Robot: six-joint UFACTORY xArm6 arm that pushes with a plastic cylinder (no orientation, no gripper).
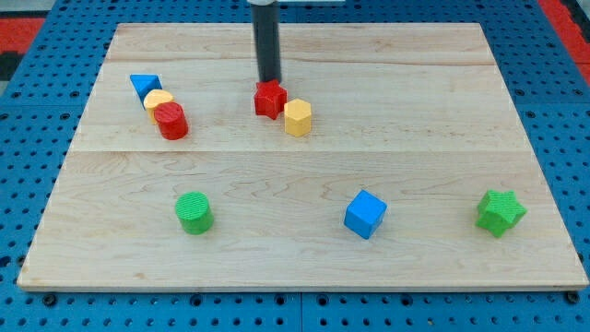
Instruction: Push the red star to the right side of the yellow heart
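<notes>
The red star (pixel 269 99) lies on the wooden board (pixel 304 249) near the view's top centre. My tip (pixel 268 83) stands right at the star's top edge, touching or almost touching it. A yellow hexagon block (pixel 298 118) sits against the star's lower right. The yellow heart (pixel 158 100) lies at the view's left, wedged between a blue triangle (pixel 144 87) above-left and a red cylinder (pixel 171 121) below-right. The star is well to the right of the heart.
A green cylinder (pixel 194 212) sits at lower left, a blue cube (pixel 365 214) at lower centre-right, and a green star (pixel 500 212) at lower right. A blue pegboard (pixel 28 184) surrounds the board.
</notes>
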